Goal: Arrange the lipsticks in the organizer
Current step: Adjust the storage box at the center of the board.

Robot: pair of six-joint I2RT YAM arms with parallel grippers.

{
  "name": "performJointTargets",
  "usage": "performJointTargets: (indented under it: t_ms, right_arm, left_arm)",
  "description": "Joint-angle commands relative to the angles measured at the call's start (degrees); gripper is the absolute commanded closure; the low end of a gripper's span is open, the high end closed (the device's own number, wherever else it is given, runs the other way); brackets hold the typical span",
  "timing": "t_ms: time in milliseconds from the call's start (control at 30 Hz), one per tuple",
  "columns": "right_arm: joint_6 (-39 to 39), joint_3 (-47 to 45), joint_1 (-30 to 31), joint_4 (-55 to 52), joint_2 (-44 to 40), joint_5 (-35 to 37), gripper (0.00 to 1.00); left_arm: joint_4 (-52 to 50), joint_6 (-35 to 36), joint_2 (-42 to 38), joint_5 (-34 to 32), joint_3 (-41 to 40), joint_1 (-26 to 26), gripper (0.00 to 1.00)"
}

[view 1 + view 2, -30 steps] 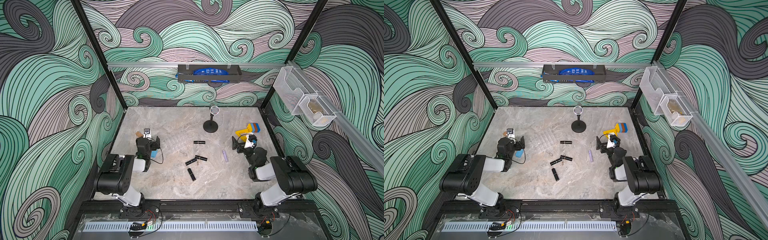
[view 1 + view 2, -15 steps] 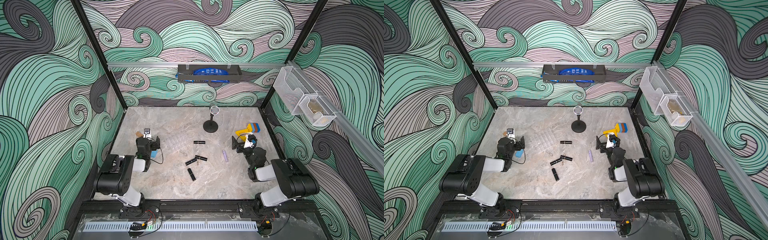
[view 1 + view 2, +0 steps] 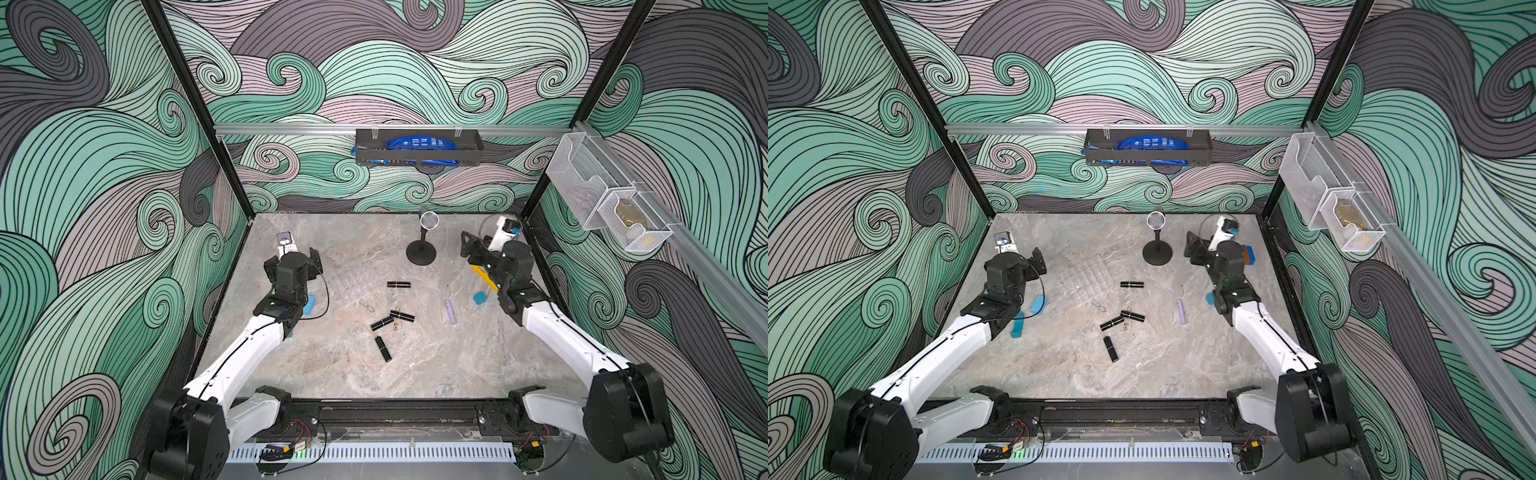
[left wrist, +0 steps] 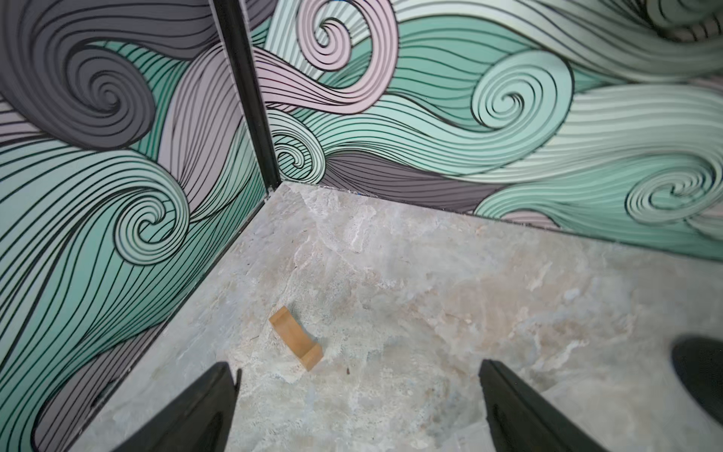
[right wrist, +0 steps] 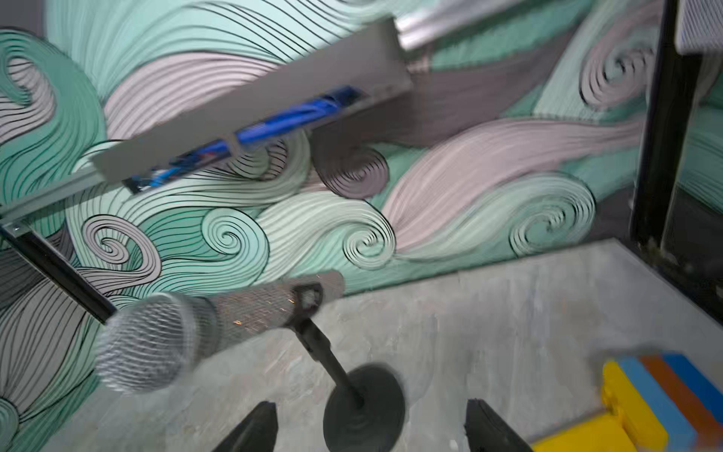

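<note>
Left hand [image 4: 354, 391] and right hand [image 3: 468, 247] have risen.

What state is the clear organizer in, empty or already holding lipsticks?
Empty. In both top views the organizer shows only bare cells; all four lipsticks lie flat on the table outside it.

The organizer [image 3: 353, 282], a clear tray of small square cells, lies flat. Four black, silver-banded lipsticks [image 3: 1131, 284] lie on their sides outside it. The first lipstick [image 3: 399, 284] is near its 3 o'clock. The second lipstick [image 3: 402, 316] and third lipstick [image 3: 382, 323] lie almost end to end at 5 o'clock, and the fourth lipstick [image 3: 383, 348] lies beyond them.
</note>
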Motion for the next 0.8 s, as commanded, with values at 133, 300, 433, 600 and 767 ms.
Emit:
performJointTargets:
  t_ms: [133,300,433,600,767]
  right_arm:
    - [6.27,-1.76,8.35,-20.82,-3.9,-6.29,0.23]
    - [7.03,-3.02,11.11,-20.07,-5.18,-9.19,0.24]
    - [4.58,-2.63,14.32,-23.1,-5.36,-8.72,0.28]
    - [1.72,-4.34,24.58,-25.33,-6.45,-6.25,0.32]
    - [0.63,-4.69,32.08,-25.43,-4.81,-0.78,0.35]
  left_arm:
    - [-26.33,-9.97,-5.63,10.17,6.14,4.0,0.02]
    - [-30.76,-7.75,-7.5,8.93,8.5,3.83,0.06]
    - [-36.23,-8.18,-7.14,10.94,9.96,1.37,0.1]
    - [-37.39,-11.38,-6.99,11.52,6.42,-4.92,0.11]
    - [-33.06,-15.97,-6.29,16.2,0.59,-6.89,0.17]
